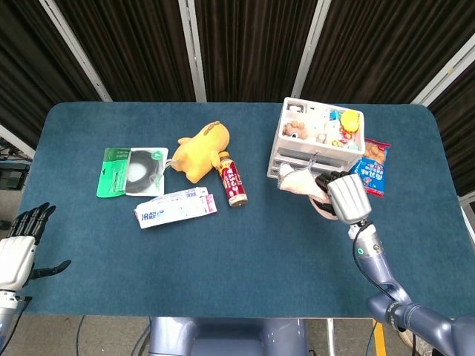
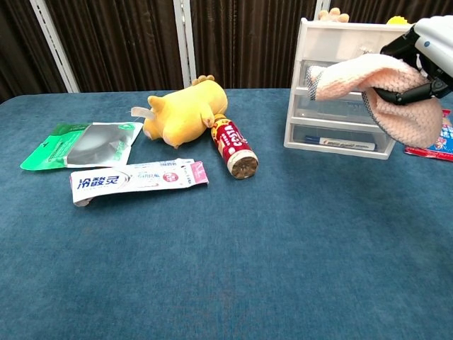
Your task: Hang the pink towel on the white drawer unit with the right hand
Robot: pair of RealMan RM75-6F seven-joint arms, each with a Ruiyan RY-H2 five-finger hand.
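Chest view: right hand (image 2: 423, 51) gripping fuzzy pink towel (image 2: 382, 88), raised before white plastic drawer unit (image 2: 327, 106). Small toys in top tray; pen in bottom drawer. Left hand (image 1: 18, 245) spread, holding nothing.

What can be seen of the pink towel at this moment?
The pink towel is pale pink with a nubbly knit look, soft and folded over. The right hand holds it in the air in front of the white drawer unit, dark fingers pressing into its fold. One end reaches left across the upper drawers; the rest droops in a rounded lobe. Whether it touches the unit is unclear.
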